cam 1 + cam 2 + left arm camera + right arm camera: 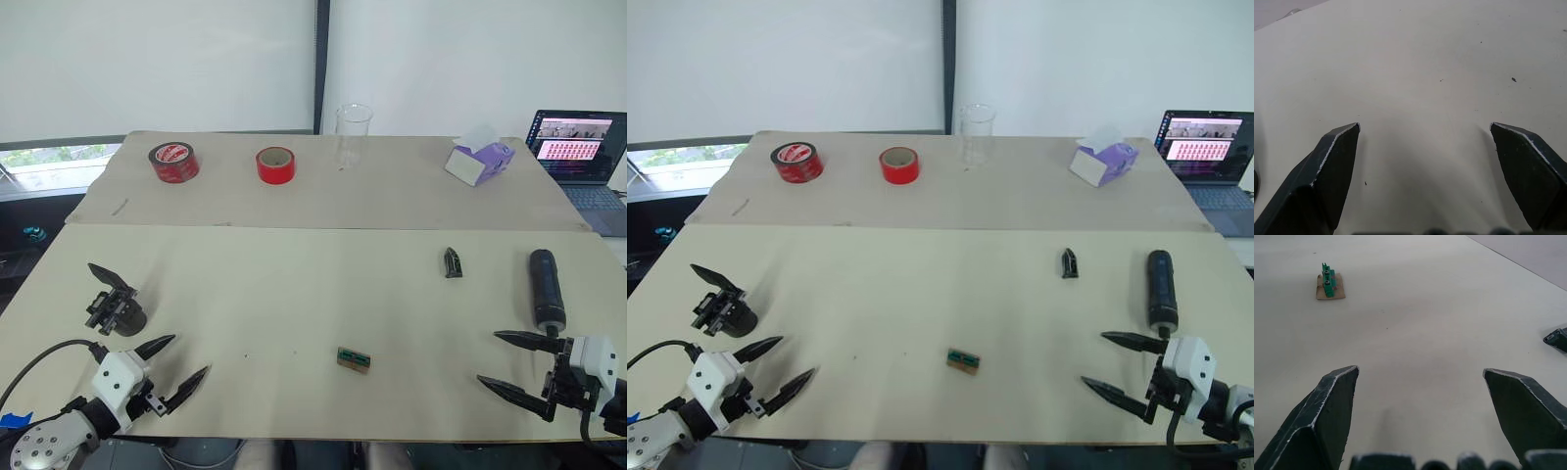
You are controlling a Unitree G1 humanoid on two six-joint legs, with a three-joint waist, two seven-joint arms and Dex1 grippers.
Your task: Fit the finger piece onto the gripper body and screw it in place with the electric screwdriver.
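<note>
The gripper body (116,304), a black blocky mechanism with a pointed finger, lies at the table's left side. My left gripper (184,360) hovers open just in front of it, holding nothing. The small black finger piece (452,262) lies right of centre on the table; its edge (1557,339) peeks into the right wrist view. The electric screwdriver (546,286), a thick black cylinder, lies flat at the far right. My right gripper (495,358) stands open and empty just in front of the screwdriver's near end.
A small green-brown block (354,359) lies at the near centre, also seen as the block (1330,280). At the back stand two red tape rolls (173,161) (275,164), a clear beaker (353,135) and a purple tissue box (479,159). A laptop (578,147) sits far right.
</note>
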